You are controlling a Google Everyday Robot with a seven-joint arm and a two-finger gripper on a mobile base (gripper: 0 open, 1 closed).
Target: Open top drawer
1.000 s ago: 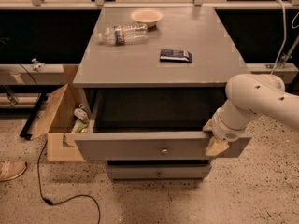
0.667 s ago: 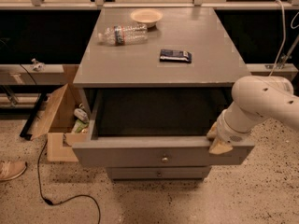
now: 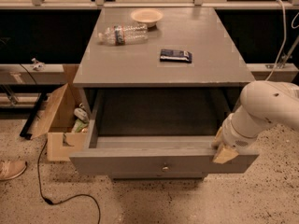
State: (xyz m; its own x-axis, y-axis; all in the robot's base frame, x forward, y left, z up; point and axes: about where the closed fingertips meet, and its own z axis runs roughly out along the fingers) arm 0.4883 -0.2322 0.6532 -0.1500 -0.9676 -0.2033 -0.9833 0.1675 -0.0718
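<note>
The top drawer (image 3: 140,162) is a wide grey wooden front with a small round metal knob (image 3: 164,168) at its centre. It stands pulled far out of the grey cabinet (image 3: 154,64), and its dark inside looks empty. My gripper (image 3: 223,150) is at the drawer's right front corner, at the end of the white arm (image 3: 268,108) coming in from the right. It rests against the top edge of the drawer front. The lower drawers are hidden under the open one.
On the cabinet top lie a plastic bottle (image 3: 122,33), a shallow bowl (image 3: 146,16) and a dark packet (image 3: 175,55). An open cardboard box (image 3: 60,120) with rubbish stands on the floor to the left. A black cable (image 3: 56,195) and a shoe (image 3: 11,169) lie on the speckled floor.
The top drawer has slid further out toward the camera, and my gripper has moved with it at its right front corner.
</note>
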